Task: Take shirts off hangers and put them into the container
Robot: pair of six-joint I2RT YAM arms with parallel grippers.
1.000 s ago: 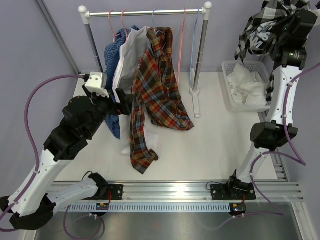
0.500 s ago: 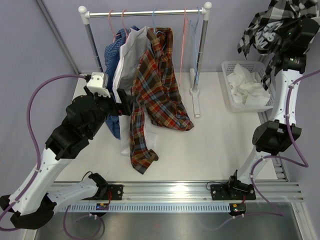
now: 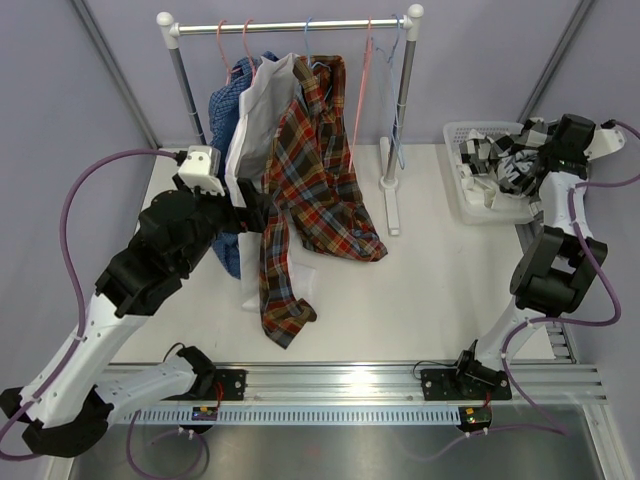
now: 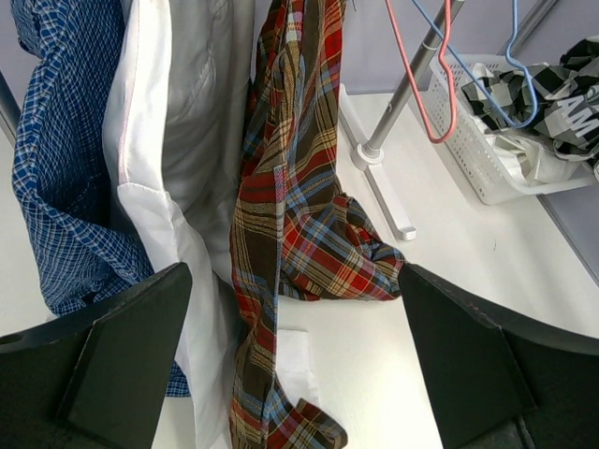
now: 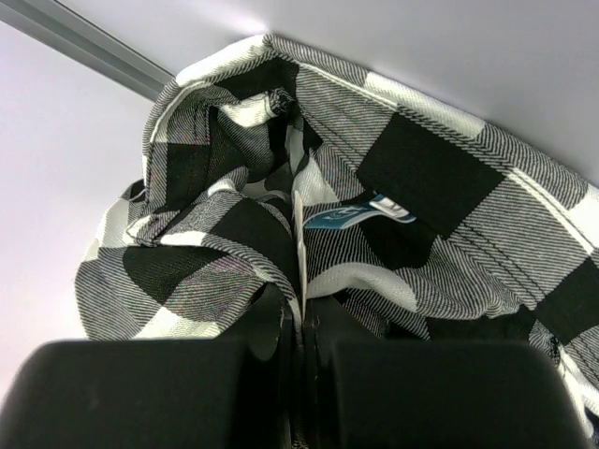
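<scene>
One smooth white table (image 3: 440, 290), with matte lavender walls (image 3: 480, 60) around it. Metal tube rack (image 3: 290, 25) with white end caps stands at the table's 12 o'clock. Three woven long-sleeved shirts hang from it. The red-orange plaid shirt (image 3: 315, 170) is the longest, its tail crumpled on the table. The plain white shirt (image 3: 255, 120) is at its 9 o'clock, and the blue checked shirt (image 3: 228, 100) is further toward 9. White plastic basket (image 3: 456, 175), with lattice sides and a flared rim, sits at the table's 2 o'clock. Inside, white cloth (image 3: 495, 200) lies under a bunched black-and-white checked shirt (image 3: 500, 155). Two bare wire hangers are at the rail's 3 o'clock end: pink hanger (image 3: 362, 80), light blue hanger (image 3: 398, 90). Left gripper (image 4: 292, 290) is spread wide and holds nothing, facing the plaid and white shirts. Right gripper (image 5: 301, 323) is at the basket's 3 o'clock side, fingers pressed together, pinching a fold of the checked shirt.
</scene>
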